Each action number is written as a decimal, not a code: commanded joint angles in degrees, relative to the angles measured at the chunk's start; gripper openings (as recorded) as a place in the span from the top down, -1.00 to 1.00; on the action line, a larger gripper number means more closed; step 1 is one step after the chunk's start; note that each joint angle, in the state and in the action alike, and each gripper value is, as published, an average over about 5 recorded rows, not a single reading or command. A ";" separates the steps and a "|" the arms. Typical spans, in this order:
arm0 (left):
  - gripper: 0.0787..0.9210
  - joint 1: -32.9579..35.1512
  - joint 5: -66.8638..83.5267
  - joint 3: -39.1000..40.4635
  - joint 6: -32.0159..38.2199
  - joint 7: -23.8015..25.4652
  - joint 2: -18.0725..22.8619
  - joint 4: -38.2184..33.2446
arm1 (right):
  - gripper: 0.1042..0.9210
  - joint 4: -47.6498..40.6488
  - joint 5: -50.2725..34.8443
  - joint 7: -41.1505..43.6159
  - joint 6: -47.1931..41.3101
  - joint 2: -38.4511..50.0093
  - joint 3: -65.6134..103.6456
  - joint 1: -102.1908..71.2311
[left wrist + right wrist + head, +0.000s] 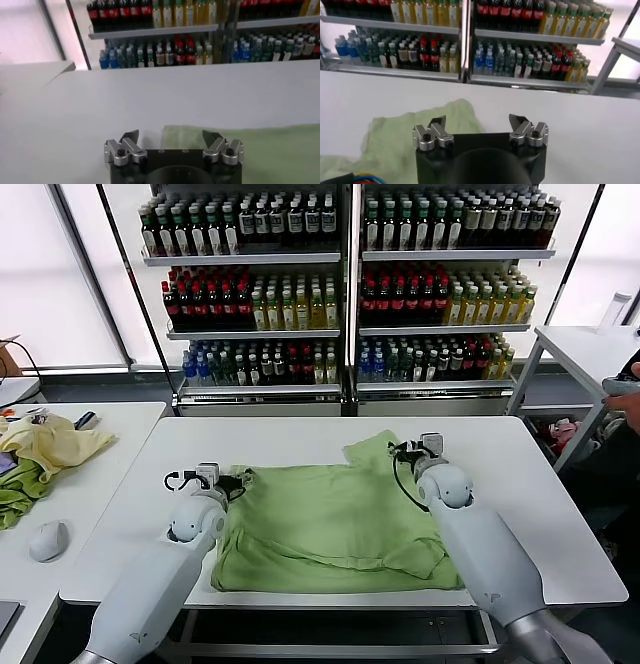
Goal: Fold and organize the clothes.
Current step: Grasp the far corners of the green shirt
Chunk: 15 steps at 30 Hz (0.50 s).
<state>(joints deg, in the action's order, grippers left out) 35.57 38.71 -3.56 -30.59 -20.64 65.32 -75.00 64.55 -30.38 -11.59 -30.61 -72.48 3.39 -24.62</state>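
Observation:
The clothes are one light green shirt (330, 519), lying partly folded and rumpled on the white table (530, 504), with one sleeve or corner sticking out toward the back right. My left gripper (235, 481) sits at the shirt's back left corner, open and holding nothing. In the left wrist view that gripper (171, 136) hovers over the shirt's edge (260, 150). My right gripper (410, 449) is open at the back right flap. Its wrist view shows the gripper (477, 121) empty beside the shirt (405, 137).
A side table on the left carries a pale yellow cloth (55, 442), a darker green cloth (18, 489) and a white mouse (48, 539). Drink-bottle shelves (340, 284) stand behind the table. Another table (590, 349) and a person's hand (628, 389) are at the right.

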 commanded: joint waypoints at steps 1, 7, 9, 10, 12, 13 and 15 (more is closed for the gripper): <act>-0.77 -1.69 4.43 0.83 -2.51 1.42 -0.05 4.11 | -0.76 -10.12 0.51 1.01 -0.15 -3.35 -1.23 4.62; -0.77 -0.18 7.63 0.52 -2.46 3.42 -1.33 1.93 | -0.70 -9.99 -0.31 2.03 -0.02 -3.84 -1.40 4.09; -0.73 0.16 8.07 0.56 -2.34 4.57 -1.65 1.52 | -0.60 -10.30 -0.83 2.30 -0.13 -3.98 -1.39 4.14; -0.69 0.36 8.18 0.59 -2.31 5.09 -1.75 1.33 | -0.52 -10.44 -1.18 2.45 -0.33 -4.02 -1.35 4.14; -0.57 0.75 8.31 0.60 -2.30 5.88 -1.86 1.00 | -0.39 -10.63 -1.91 2.71 -0.80 -4.00 -1.25 4.07; -0.51 0.94 8.40 0.59 -2.30 6.17 -1.88 0.88 | -0.33 -10.72 -2.34 2.83 -1.05 -3.97 -1.16 4.01; -0.37 1.21 8.75 0.53 -2.17 6.63 -1.90 0.76 | -0.20 -10.81 -3.05 2.91 -1.33 -3.89 -0.89 3.88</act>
<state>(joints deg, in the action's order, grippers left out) 35.84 44.29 -3.52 -31.83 -17.35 63.55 -74.30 56.36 -31.93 -9.11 -31.20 -75.51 2.68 -21.74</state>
